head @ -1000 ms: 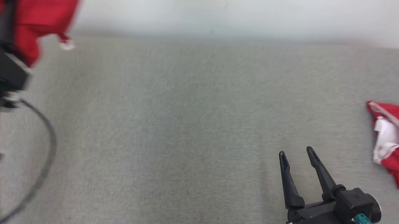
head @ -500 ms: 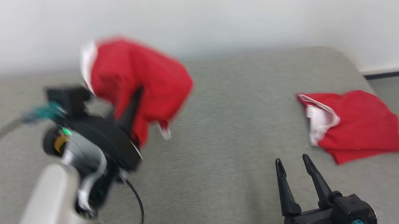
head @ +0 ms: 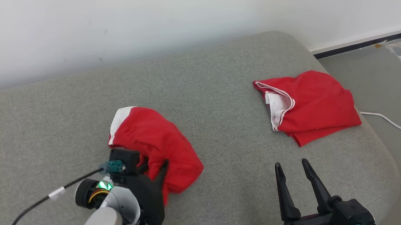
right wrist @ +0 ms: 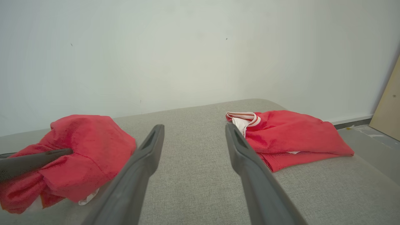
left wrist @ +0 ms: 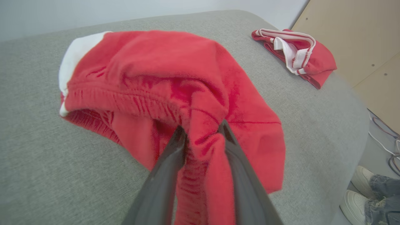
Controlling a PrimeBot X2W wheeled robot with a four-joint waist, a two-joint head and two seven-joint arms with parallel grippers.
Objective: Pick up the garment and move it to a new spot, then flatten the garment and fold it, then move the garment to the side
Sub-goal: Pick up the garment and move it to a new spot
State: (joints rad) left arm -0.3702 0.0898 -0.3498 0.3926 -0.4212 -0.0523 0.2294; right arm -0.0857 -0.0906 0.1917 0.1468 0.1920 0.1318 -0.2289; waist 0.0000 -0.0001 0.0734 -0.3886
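1. Left wrist view: my left pincer [left wrist: 202,126] clenches a fold of the red garment [left wrist: 150,81], which is crumpled, with a white band at one edge.
2. It lies bunched on the grey cushion [head: 227,135], just ahead of me.
3. My right pincer [head: 290,163] hovers released, touching nothing.

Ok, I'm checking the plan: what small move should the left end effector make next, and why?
Probably open the left end effector and let go: the bunched red garment it pinches lies on the grey cushion, so flattening can start.
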